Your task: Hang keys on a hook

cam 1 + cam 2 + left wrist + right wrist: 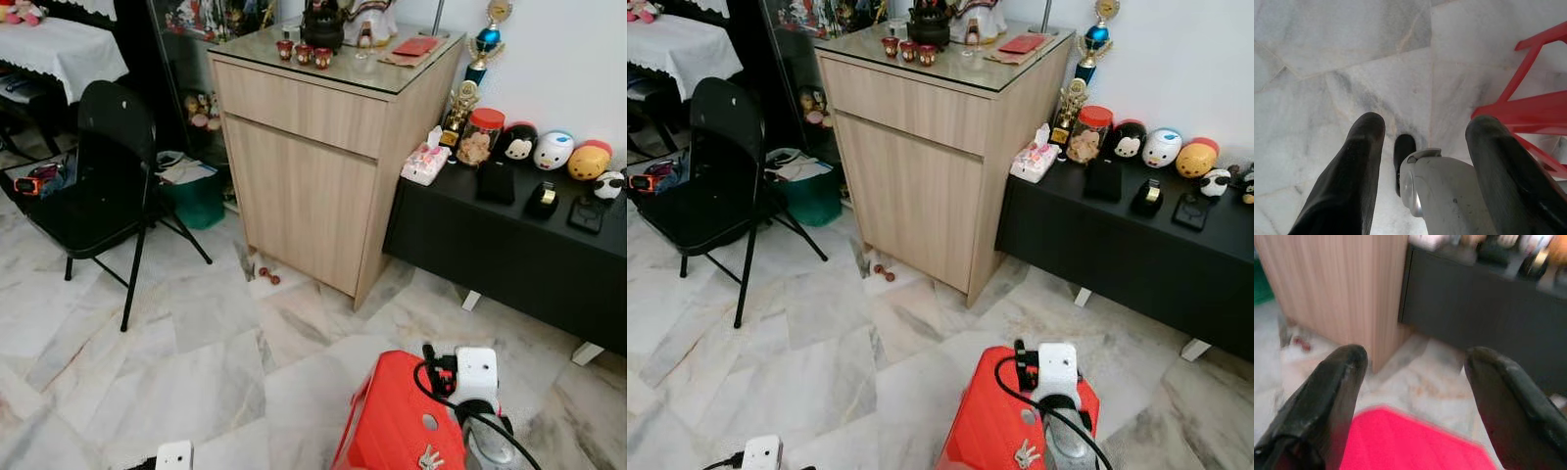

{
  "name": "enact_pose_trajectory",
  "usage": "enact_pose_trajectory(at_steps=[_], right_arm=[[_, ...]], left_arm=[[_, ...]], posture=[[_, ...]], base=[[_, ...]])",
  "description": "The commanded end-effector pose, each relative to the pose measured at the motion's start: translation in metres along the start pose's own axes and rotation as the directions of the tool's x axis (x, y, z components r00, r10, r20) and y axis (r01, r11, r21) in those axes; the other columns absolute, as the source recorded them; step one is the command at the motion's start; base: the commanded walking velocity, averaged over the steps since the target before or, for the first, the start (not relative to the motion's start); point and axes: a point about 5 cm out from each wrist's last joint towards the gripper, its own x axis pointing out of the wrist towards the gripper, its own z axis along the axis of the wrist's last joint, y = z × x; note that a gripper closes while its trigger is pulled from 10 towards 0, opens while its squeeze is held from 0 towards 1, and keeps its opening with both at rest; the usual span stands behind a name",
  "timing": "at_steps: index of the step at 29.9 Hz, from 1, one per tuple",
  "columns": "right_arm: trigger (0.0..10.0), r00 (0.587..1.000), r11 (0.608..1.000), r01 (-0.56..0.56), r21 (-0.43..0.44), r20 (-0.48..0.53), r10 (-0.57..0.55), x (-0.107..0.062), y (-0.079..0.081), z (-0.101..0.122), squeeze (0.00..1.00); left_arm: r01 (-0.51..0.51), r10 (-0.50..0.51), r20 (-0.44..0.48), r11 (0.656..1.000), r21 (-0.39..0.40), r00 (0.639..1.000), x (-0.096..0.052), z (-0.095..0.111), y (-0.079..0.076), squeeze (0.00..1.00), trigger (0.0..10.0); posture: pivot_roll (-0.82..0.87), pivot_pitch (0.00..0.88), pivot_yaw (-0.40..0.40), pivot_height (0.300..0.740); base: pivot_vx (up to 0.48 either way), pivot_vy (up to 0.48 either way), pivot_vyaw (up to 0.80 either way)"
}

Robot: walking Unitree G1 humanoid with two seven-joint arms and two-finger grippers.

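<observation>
A small bunch of silver keys lies on the top of a red plastic stool right in front of me, low in the eye views. My right arm reaches over the stool's far edge. The right gripper is open with nothing between its fingers, above the stool's red top and facing the cabinet. My left gripper hangs open and empty over the marble floor, with the stool's red legs beside it.
A light wooden cabinet stands ahead with a small red object at its foot. A low black sideboard with figurines runs to its right. A black folding chair and a green bin stand on the left.
</observation>
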Motion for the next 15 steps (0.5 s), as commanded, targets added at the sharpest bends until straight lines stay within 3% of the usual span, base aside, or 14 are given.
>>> enact_pose_trajectory(at_steps=[1,7,15], right_arm=[[10.0,0.997,1.0,0.02,0.011,0.075,-0.021,0.002,-0.001,0.012,0.0],[10.0,0.973,0.999,-0.053,-0.011,0.226,0.055,0.002,0.012,0.037,0.0],[10.0,0.985,0.999,-0.038,0.018,0.171,0.034,0.003,0.014,0.031,0.0]], left_arm=[[0.003,-0.002,-0.006,1.0,0.014,1.0,-0.001,-0.003,0.001,0.0,10.0],[0.005,-0.005,-0.011,1.0,0.019,1.0,-0.002,-0.005,0.002,0.0,10.0],[0.01,-0.009,-0.013,1.0,0.021,1.0,-0.002,-0.006,0.001,0.0,10.0]], posture=[[0.01,0.0,-0.028,0.74],[0.0,0.0,-0.033,0.74],[0.01,0.0,-0.031,0.74]], base=[[0.0,0.0,0.0],[0.0,0.0,0.0],[0.0,0.0,0.0]])
